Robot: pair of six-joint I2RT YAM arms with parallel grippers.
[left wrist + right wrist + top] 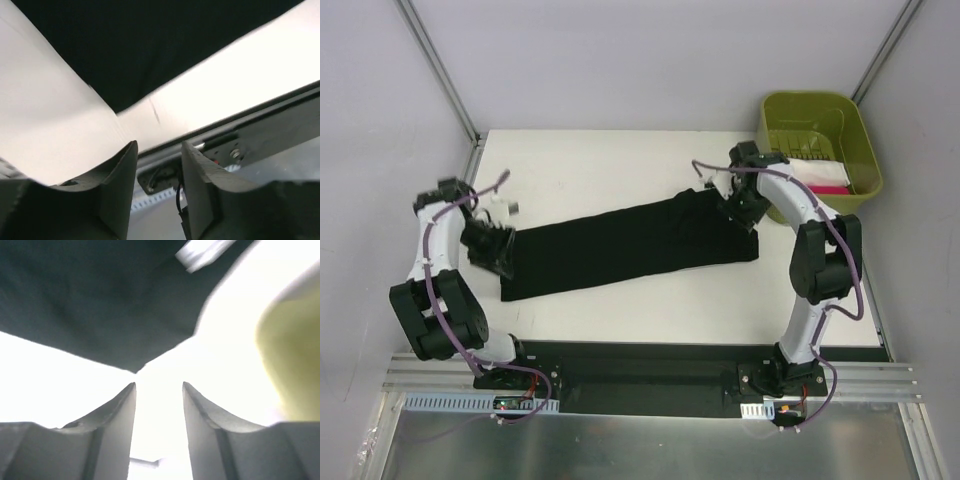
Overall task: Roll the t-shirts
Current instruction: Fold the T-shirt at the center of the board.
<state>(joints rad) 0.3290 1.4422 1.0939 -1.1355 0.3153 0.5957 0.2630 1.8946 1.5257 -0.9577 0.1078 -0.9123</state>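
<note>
A black t-shirt [630,245] lies flat on the white desk [620,165], folded into a long narrow band. The band runs from the left, nearer the arms' bases, slanting up toward the right.

The left arm [432,240] reaches in at the band's left end. In the top view the left jaws overlap the edge of the cloth there. The left wrist view shows these jaws spread apart with nothing between them. A corner of the t-shirt [150,45] lies on the desk [50,125] just ahead of the tips. Through the gap, the desk's near edge and the dark rail [270,125] beyond it are visible. Whether the jaws touch the cloth cannot be told.

The right arm [790,195] curves in over the band's right end, with the right jaws at its far corner. The right wrist view shows them spread as well and holding nothing. The t-shirt [100,300] fills the upper left of that view, with one corner pointing down toward the gap. A blurred white patch [202,252] sits over the cloth at the top edge, too smeared to identify.

A green bin [820,125] stands at the desk's far right corner, apart from the t-shirt. It holds something white and something pink.
</note>
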